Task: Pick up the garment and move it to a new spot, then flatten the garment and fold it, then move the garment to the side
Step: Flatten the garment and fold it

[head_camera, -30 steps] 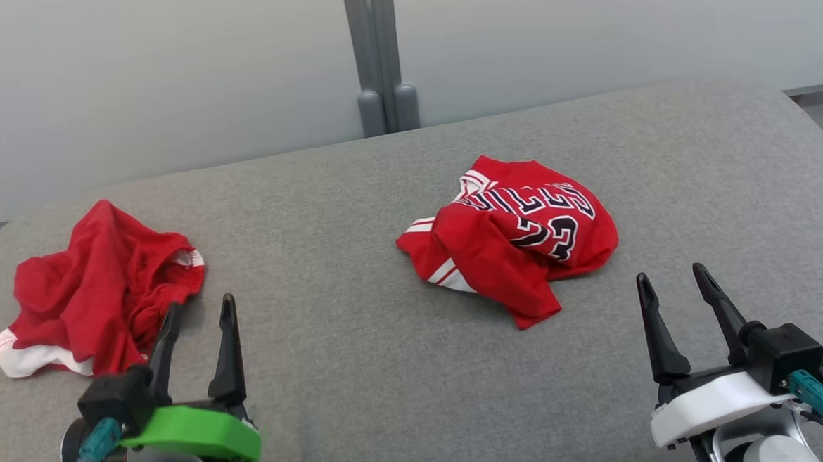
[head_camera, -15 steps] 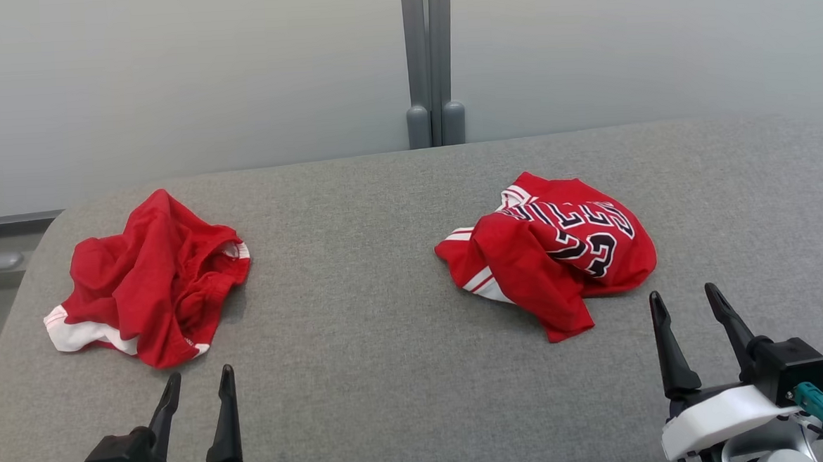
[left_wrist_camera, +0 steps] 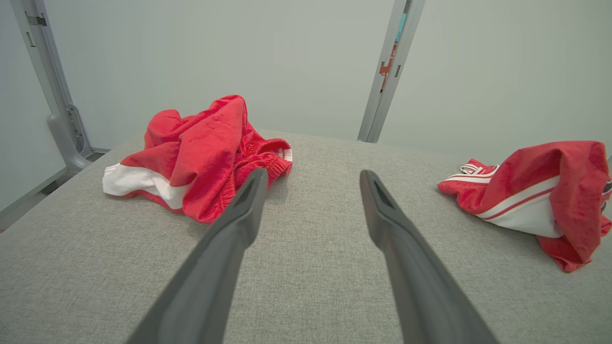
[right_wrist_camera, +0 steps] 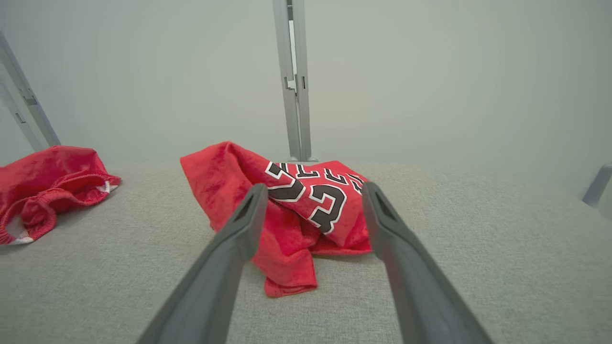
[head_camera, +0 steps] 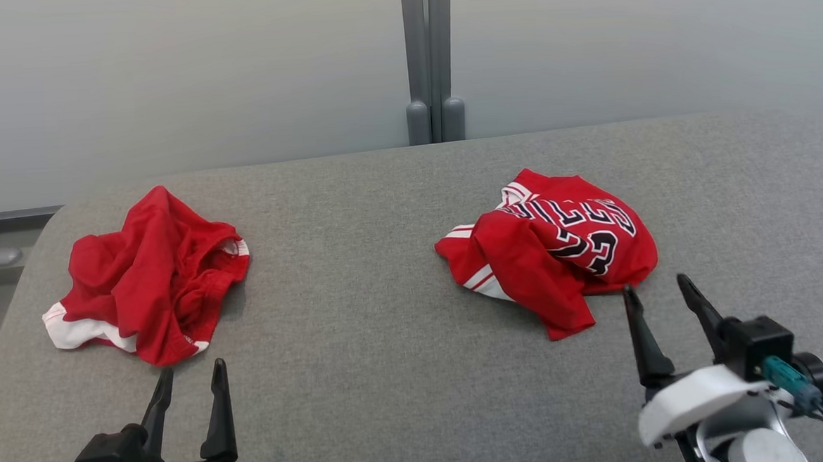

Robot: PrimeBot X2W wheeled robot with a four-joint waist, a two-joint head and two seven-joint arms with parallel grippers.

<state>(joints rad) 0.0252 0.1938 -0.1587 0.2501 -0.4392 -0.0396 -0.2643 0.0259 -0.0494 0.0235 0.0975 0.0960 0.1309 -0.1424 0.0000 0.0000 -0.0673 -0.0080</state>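
Two crumpled red garments lie on the grey padded table (head_camera: 391, 387). A jersey (head_camera: 553, 252) with black-and-white lettering and the number 23 sits right of centre. Red shorts (head_camera: 146, 273) with white trim lie at the left. My right gripper (head_camera: 654, 283) is open, its tips just short of the jersey's near right edge; in the right wrist view the gripper (right_wrist_camera: 314, 186) frames the jersey (right_wrist_camera: 311, 205), touching nothing. My left gripper (head_camera: 193, 367) is open and empty, near the front edge below the shorts. In the left wrist view that gripper (left_wrist_camera: 313, 173) points between the shorts (left_wrist_camera: 201, 143) and the jersey (left_wrist_camera: 540, 191).
A grey metal post (head_camera: 431, 61) stands against the pale wall behind the table's far edge. The table's left edge (head_camera: 8, 329) curves down toward the floor. Bare grey fabric lies between the two garments and along the front.
The camera shifted early on, sliding the whole scene right. Since then the right gripper has moved forward and left toward the jersey. The left gripper sank slightly lower.
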